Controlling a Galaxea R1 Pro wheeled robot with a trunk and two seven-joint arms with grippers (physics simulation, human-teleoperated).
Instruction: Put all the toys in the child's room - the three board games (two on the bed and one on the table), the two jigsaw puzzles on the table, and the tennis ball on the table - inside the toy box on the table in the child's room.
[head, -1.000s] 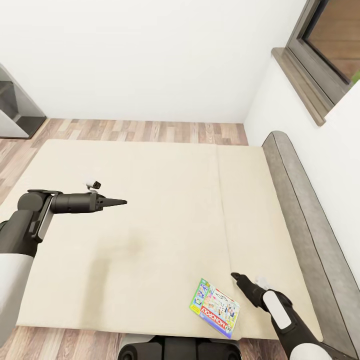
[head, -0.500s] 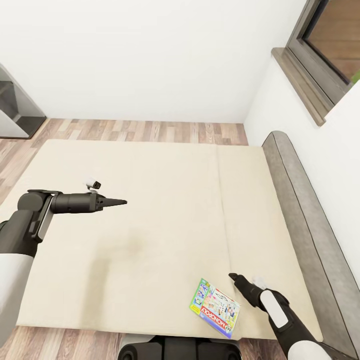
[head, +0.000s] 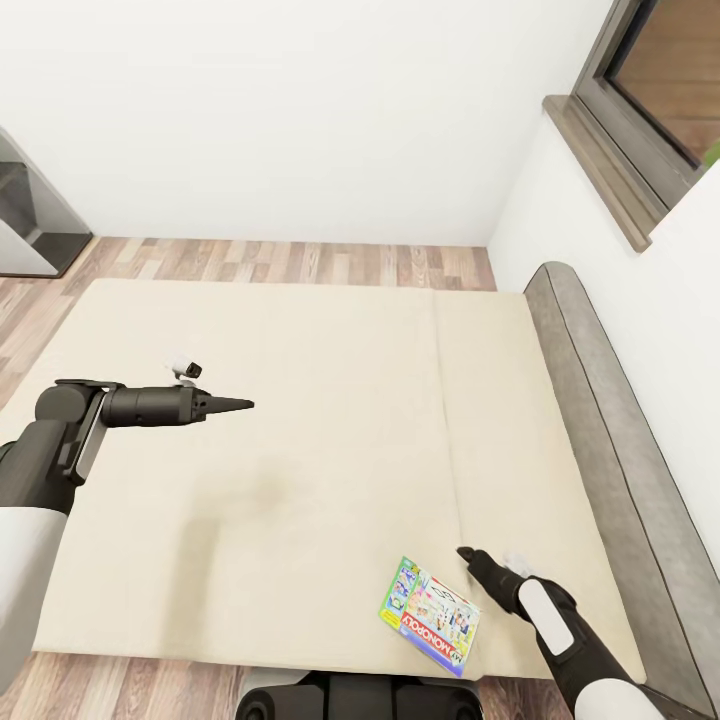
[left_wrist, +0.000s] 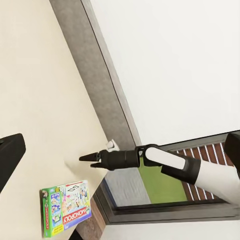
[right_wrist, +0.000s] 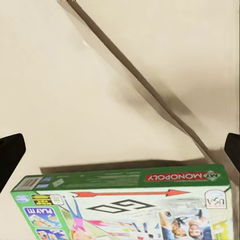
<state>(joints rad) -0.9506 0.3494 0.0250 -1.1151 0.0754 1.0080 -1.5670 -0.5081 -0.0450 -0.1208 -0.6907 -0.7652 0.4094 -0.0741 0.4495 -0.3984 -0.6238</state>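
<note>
Right wrist view shows your right fingers (right_wrist: 11, 155) spread wide, one dark tip at each edge of the picture, and nothing is between them. Your right gripper (head: 466, 553) hovers just beside the board game (head: 430, 614), at the side of it that faces the headboard (head: 610, 440), without touching it. Beyond the spread tips, the board game (right_wrist: 125, 205) lies flat on the bed (right_wrist: 100, 100); you can read its green edge with a red band and the printed name, and a seam of the mattress runs diagonally behind it.

From the head view, the board game lies near the edge of the bed (head: 300, 400) on your side, closer to the headboard than to the middle of the mattress. Your left gripper (head: 248, 404) is well apart from the board game, held level above the mattress; its tips are spread wide open and hold nothing. Both left fingers show as dark shapes in the left wrist view, where the right gripper (left_wrist: 81, 159) points over the mattress with the board game (left_wrist: 65, 207) near it. A window (head: 650, 90) sits in the wall above the headboard.
</note>
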